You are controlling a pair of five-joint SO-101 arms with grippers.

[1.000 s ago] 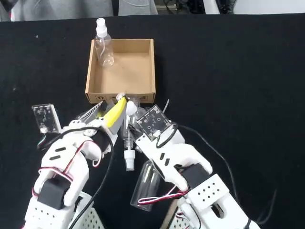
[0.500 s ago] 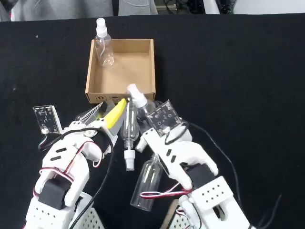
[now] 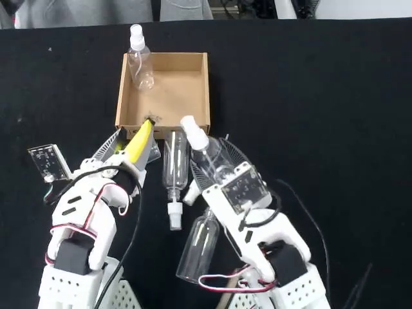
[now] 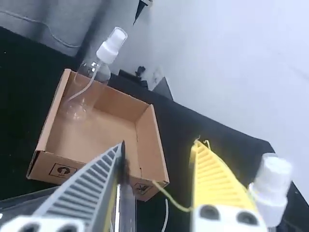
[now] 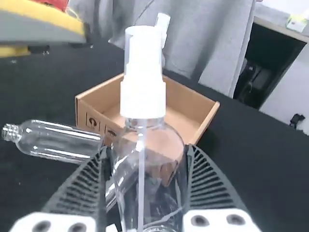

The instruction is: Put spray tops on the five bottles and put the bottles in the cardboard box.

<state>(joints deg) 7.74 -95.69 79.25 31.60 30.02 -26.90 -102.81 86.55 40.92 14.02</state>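
The right gripper is clamping its dark ribbed fingers around the belly of the held bottle, which is already wearing its white spray top. It is holding the bottle tilted, top pointing toward 11 o'clock, just beside the cardboard box at the box's 5 o'clock corner. The left gripper is hovering empty with its fingers half open, at the box's near wall around 7 o'clock. 1 boxed bottle, capped, is leaning in the 11 o'clock corner. 2 uncapped ones are lying on the black surface: the near bottle between the arms, neck toward 6 o'clock, and the low bottle partly under the right arm. A white piece at the near bottle's neck is possibly a loose spray top. The held bottle is looking empty, so it is likely handling as very light. Its thin clear wall is probably flexing under a hard squeeze, and the smooth round plastic is inviting slip and roll. The belly is the sound place to grip. The spray top is the weaker hold, since it could twist or pull loose.
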